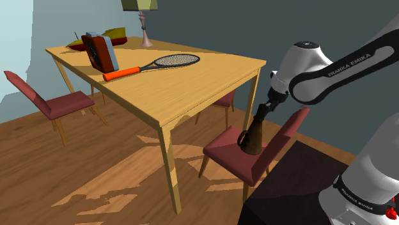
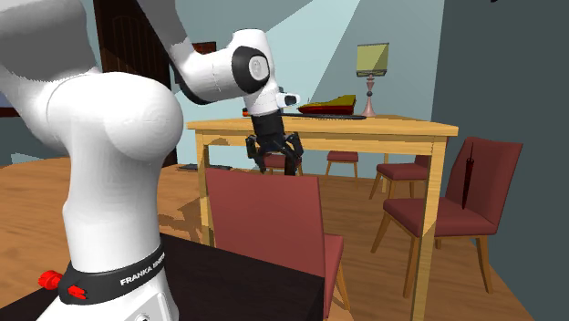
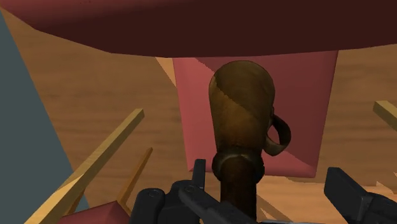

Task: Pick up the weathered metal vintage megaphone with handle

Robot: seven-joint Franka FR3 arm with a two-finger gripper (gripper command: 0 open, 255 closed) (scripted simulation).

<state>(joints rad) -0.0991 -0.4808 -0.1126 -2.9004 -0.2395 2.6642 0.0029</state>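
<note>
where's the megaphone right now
Right of centre in the shoulder view, the megaphone stands on the red chair by the table, just under the gripper.

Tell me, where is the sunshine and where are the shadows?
Shoulder view: bright patches on the floor under the table. Wrist view: the megaphone is part lit, part shaded, with a slanted edge. Second exterior view: the blue wall has paler and darker areas.

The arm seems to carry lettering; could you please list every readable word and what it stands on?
"FRANKA EMIKA": the arm's dark upper band, shoulder view.
"FRANKA EMIKA", small: the arm's black base ring, shoulder view.
"FRANKA EM", rest turned away: the black base ring, second exterior view.
No other text is readable.
</note>
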